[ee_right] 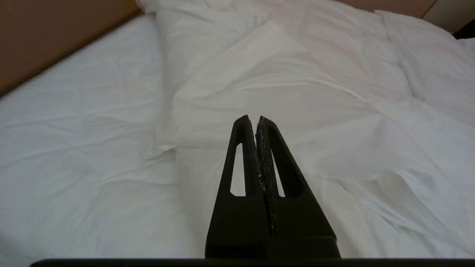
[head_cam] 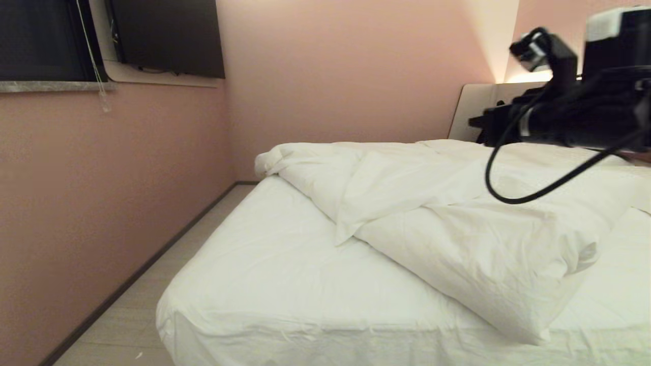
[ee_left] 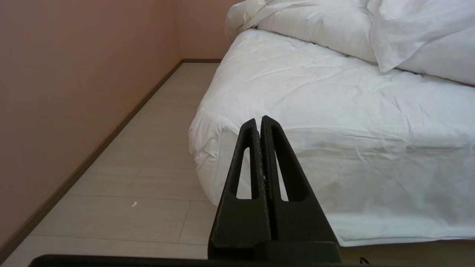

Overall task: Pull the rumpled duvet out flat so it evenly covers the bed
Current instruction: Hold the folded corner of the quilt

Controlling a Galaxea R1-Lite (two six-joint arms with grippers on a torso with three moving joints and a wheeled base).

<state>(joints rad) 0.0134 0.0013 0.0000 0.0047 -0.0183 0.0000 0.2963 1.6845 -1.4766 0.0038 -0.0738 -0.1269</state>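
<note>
The duvet (head_cam: 447, 213) lies bunched in a thick diagonal heap across the bed (head_cam: 264, 284), running from the far left edge of the mattress toward the near right, with one folded corner pointing down onto the bare fitted sheet (head_cam: 254, 254). The near left part of the mattress is uncovered.

The head view alone shows the right arm (head_cam: 574, 117) raised over the far right side of the bed, a black cable (head_cam: 513, 198) looping beneath it above the duvet; its tool tip is not clear there. The right wrist view supplies that: the right tool (ee_right: 256, 120) has its two black fingers pressed together, holding nothing, pointing over the duvet's folds and clear of the cloth.

The left wrist view shows what the others do not: the left tool (ee_left: 259, 121), fingers likewise closed and empty, sits low in front of the mattress's near left corner, with the sheet hanging down the bed's side.

Left of the bed, pale floor (head_cam: 132, 315) runs along a pink wall (head_cam: 101, 193), and a dark screen (head_cam: 168, 35) hangs high on the wall.
</note>
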